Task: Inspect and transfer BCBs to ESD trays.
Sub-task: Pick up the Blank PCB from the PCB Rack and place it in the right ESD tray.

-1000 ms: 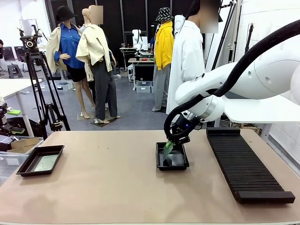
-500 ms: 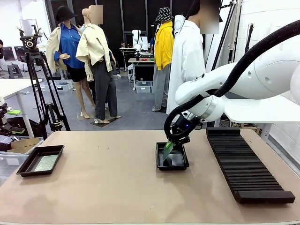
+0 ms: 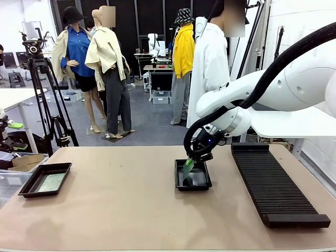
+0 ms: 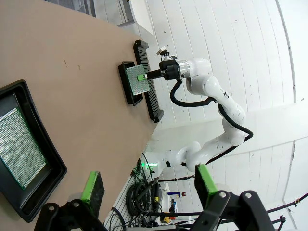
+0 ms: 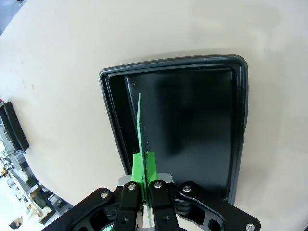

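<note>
My right gripper (image 3: 191,161) is shut on the upper edge of a green BCB (image 3: 188,168), which hangs tilted above the middle ESD tray (image 3: 206,184). In the right wrist view the BCB (image 5: 139,126) shows edge-on, its far edge down inside the tray (image 5: 173,63) near one long wall, and the gripper (image 5: 144,167) pinches it between green pads. A second ESD tray (image 3: 30,184) at the table's left holds another BCB (image 3: 51,182) lying flat. My left gripper (image 4: 147,185) stands open off to the side of that tray (image 4: 45,159), away from its BCB (image 4: 17,144).
A long black ribbed rack (image 3: 273,181) lies along the table's right side, close beside the middle tray. A person in a white coat (image 3: 209,73) stands at the far edge behind it. A camera tripod (image 3: 44,94) stands beyond the far left corner.
</note>
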Robot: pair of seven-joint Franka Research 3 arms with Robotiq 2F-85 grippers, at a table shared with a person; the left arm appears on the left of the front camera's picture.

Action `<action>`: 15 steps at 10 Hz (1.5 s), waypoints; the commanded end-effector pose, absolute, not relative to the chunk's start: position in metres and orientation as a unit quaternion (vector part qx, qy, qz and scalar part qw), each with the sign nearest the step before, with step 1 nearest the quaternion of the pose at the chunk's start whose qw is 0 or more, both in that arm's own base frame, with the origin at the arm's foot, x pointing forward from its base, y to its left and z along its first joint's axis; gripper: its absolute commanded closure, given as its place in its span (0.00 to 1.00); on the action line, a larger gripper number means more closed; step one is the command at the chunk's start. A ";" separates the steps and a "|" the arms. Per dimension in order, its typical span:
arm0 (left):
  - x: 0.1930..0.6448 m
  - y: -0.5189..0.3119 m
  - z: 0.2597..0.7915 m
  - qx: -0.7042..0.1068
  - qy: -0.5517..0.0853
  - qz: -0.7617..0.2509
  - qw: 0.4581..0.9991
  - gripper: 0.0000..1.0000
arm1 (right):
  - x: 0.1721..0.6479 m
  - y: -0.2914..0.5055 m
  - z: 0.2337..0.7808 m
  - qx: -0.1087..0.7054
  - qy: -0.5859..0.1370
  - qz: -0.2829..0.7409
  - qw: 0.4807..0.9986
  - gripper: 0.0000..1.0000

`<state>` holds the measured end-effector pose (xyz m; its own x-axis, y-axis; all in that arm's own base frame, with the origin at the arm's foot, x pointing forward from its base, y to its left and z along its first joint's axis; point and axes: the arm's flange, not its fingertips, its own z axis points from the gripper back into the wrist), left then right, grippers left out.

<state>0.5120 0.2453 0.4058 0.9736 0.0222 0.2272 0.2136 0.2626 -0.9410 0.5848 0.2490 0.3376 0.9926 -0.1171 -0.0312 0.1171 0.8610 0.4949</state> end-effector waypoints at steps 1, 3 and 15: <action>0.512 0.246 0.407 -0.605 -0.099 -0.063 0.788 0.00 | 0.588 0.249 0.337 0.253 -0.001 -0.064 0.965 1.00; 0.512 0.246 0.407 -0.605 -0.099 -0.063 0.788 0.00 | 0.593 0.246 0.335 0.253 0.003 -0.072 0.965 0.92; 0.512 0.246 0.407 -0.605 -0.099 -0.063 0.788 0.00 | 0.577 0.231 0.381 0.171 0.026 -0.090 0.981 0.00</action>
<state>0.5120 0.2454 0.4057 0.9736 0.0223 0.2272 0.2136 0.2626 -0.9410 0.5744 0.2284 0.3825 0.9857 -0.1534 -0.0702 0.1684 0.9172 0.3611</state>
